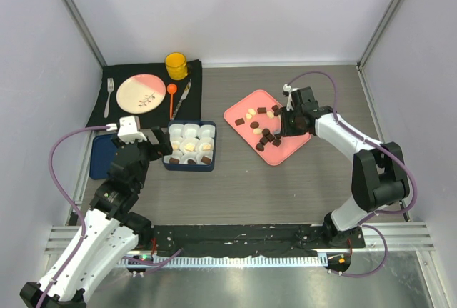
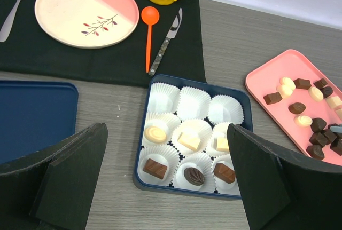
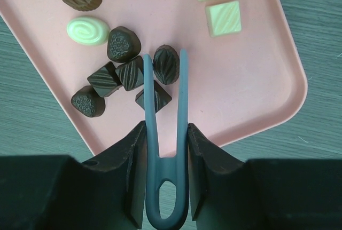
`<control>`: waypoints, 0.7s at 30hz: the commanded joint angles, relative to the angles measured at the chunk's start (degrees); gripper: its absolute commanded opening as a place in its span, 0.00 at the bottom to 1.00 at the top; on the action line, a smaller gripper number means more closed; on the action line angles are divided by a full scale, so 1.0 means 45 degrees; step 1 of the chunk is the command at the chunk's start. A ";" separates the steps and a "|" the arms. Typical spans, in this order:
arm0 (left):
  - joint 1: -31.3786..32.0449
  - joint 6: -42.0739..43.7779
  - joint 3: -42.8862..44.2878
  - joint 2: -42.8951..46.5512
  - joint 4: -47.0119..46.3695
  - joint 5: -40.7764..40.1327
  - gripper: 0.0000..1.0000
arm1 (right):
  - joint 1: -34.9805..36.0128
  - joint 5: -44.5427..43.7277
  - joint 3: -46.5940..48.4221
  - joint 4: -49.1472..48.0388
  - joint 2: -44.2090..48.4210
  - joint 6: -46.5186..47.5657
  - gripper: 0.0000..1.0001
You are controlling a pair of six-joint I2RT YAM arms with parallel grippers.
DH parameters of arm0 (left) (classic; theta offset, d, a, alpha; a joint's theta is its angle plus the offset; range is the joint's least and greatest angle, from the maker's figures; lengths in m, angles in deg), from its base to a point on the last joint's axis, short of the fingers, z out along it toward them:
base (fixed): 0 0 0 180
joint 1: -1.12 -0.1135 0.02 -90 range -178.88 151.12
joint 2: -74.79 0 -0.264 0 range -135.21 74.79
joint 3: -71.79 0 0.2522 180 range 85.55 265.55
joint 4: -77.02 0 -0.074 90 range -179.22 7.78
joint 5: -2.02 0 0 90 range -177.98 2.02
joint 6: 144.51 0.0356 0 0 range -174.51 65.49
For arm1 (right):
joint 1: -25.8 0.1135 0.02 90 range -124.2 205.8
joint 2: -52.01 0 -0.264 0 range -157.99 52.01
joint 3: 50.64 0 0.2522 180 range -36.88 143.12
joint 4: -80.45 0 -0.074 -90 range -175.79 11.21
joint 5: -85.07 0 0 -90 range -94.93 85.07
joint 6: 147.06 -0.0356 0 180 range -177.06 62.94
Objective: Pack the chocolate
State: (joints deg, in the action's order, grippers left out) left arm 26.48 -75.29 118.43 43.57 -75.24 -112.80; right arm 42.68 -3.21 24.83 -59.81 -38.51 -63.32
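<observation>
Your right tool (image 3: 165, 144) gripped tongs (image 3: 165, 168), tips around a dark chocolate (image 3: 166, 64) on the pink tray (image 3: 240, 80); your left tool (image 2: 166, 155) stood wide open.

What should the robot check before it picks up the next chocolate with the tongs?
1. Tongs held firmly: ok, the right gripper has its jaws shut on the handle.
2. One piece lined up: ok, an oval dark chocolate lies between the tines.
3. Tines free of neighbours: not ok, dark pieces crowd the left tine.
4. Room in the blue box: ok, three empty paper cups in the far row.
5. Left gripper out of the way: cannot tell; it hangs open by the box.
</observation>
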 commanded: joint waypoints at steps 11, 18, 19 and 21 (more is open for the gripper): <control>-0.0051 0.0066 0.0505 -0.0034 -0.0450 0.0105 1.00 | 0.0115 -0.0205 0.0544 0.0555 -0.0060 -0.0073 0.35; -0.0070 0.0066 0.0505 -0.0054 -0.0430 0.0086 1.00 | 0.0135 -0.0323 0.0758 0.0399 0.0349 0.0082 0.18; -0.0051 0.0066 0.0505 -0.0034 -0.0430 0.0105 1.00 | 0.0154 -0.0323 0.0875 0.0380 0.0427 0.0199 0.17; -0.0070 0.0066 0.0505 -0.0054 -0.0430 0.0105 1.00 | 0.0173 -0.0323 0.0992 0.0399 0.0701 0.0297 0.16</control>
State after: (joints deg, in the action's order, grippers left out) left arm 26.48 -75.29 118.43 43.42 -75.24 -112.80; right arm 42.97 -3.85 25.81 -56.97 -38.53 -63.15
